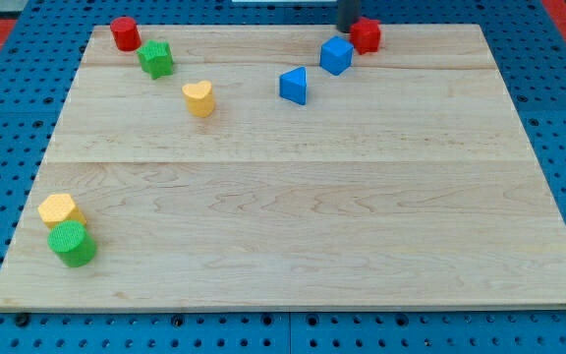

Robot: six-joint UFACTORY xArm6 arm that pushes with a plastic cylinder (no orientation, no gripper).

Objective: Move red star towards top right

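My tip [347, 29] is a bare rod end with nothing to clasp, standing at the board's [293, 246] top edge. The red star [366, 36] touches its right side. The blue cube [336, 55] lies just below it, the blue triangle [294, 86] farther lower-left.

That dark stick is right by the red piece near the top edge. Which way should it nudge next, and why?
Probably a short push toward the view's right. My tip sits just left of the red star, seemingly touching it, with the blue cube just below. The star is already near the board's top edge, so rightward travel is what remains.
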